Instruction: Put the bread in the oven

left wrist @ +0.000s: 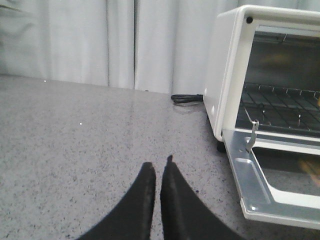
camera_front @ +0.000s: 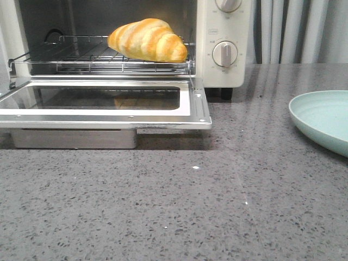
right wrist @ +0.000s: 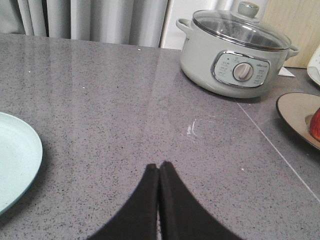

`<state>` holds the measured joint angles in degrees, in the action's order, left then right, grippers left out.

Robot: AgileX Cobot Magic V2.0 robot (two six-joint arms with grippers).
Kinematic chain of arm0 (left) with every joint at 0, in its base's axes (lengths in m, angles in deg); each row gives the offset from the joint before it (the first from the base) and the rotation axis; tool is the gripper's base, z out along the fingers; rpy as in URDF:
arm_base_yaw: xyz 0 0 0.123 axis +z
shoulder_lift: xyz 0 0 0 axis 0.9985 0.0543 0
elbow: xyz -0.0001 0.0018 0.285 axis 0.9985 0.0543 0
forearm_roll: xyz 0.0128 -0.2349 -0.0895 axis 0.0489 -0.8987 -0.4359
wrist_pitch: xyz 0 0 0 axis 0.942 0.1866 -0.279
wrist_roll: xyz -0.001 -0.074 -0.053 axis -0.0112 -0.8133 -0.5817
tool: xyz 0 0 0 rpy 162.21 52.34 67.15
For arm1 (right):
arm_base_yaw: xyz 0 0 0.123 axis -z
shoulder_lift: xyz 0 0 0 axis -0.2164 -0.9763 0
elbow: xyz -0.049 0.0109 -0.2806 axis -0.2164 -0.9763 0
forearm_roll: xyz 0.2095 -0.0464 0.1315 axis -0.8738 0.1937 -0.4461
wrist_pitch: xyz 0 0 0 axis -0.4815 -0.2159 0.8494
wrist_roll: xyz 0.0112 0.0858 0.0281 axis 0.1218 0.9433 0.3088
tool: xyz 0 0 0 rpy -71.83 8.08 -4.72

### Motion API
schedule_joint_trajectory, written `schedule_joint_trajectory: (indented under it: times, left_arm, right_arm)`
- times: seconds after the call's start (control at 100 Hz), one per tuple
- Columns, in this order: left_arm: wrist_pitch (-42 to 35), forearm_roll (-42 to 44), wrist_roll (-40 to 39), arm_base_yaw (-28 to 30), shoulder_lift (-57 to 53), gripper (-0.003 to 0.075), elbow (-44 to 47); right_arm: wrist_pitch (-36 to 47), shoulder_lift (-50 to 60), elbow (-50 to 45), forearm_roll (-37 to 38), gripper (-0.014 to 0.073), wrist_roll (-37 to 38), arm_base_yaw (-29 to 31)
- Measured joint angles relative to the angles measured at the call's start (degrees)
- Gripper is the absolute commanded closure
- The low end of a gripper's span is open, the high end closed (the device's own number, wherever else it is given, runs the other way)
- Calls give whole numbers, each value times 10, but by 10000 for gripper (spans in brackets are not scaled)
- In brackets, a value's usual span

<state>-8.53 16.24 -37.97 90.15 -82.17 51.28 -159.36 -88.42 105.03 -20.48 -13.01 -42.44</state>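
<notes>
The bread (camera_front: 148,39), a golden-yellow roll with pale stripes, lies on the wire rack (camera_front: 70,57) inside the cream-white oven (camera_front: 223,70). The oven door (camera_front: 109,106) hangs folded down and open. No gripper shows in the front view. In the left wrist view my left gripper (left wrist: 158,165) is shut and empty over the grey counter, to the left of the oven (left wrist: 227,75) and its lowered door (left wrist: 260,185). My right gripper (right wrist: 159,165) is also shut and empty, over bare counter far from the oven.
A pale green plate (camera_front: 323,119) sits at the right edge of the counter, also seen as the plate (right wrist: 15,160) in the right wrist view. A grey cooker pot (right wrist: 235,55) with glass lid and a brown dish (right wrist: 300,115) stand farther right. A black cord (left wrist: 186,98) lies behind the oven.
</notes>
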Motion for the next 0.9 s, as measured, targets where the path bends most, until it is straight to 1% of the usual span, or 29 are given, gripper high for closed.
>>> schedule_joint_trajectory:
  times: [0.11, 0.37, 0.63, 0.9]
  left_arm:
    - [-18, 0, 8, 0, 0, 740, 0]
    - [-18, -24, 10, -1, 0, 740, 0]
    - [-18, -15, 11, -61, 0, 740, 0]
    - [-18, -8, 12, -66, 0, 740, 0]
  right_arm:
    - [0, 0, 0, 0, 659, 0, 0]
    - [0, 0, 0, 0, 659, 0, 0]
    - [0, 0, 0, 0, 659, 0, 0]
    - [0, 0, 0, 0, 659, 0, 0]
